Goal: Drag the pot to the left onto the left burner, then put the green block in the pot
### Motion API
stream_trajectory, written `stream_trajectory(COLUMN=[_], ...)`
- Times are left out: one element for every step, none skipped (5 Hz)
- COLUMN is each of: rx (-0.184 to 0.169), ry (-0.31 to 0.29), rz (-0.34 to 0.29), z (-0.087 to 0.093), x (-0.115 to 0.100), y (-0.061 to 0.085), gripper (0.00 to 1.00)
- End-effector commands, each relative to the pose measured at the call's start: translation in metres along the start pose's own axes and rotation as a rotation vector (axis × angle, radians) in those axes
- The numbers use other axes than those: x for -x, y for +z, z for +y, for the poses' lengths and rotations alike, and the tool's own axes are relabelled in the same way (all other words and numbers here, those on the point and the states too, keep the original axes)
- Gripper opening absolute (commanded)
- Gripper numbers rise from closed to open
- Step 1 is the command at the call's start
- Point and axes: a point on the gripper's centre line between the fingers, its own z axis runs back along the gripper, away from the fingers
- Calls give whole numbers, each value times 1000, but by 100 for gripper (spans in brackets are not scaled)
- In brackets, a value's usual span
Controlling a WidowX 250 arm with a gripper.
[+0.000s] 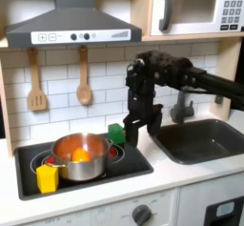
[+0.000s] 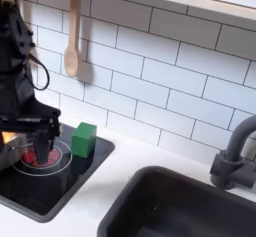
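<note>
A round shiny silver metal pot is seated upright on the left red-ringed burner of the black cooktop in the first exterior view, an orange piece being seen inside it. A small bright green block is set at the cooktop's back right corner, apart from the pot.

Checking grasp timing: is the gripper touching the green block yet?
Apart. In the second exterior view the gripper hangs to the left of the green block, with black cooktop visible between them. In the first exterior view they overlap, so it settles nothing.

Toy kitchen: tiled wall, cooktop, sink, microwave
</note>
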Motion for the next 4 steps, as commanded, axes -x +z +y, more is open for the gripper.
stream_trajectory(rx=[-20, -28, -27, -25], ry=[0, 10, 16, 16], rz=[25, 43, 36, 44], z=[3, 5, 6, 5], x=[8, 7, 7, 5], y=[-10, -18, -17, -21], gripper=[100, 100, 100, 100])
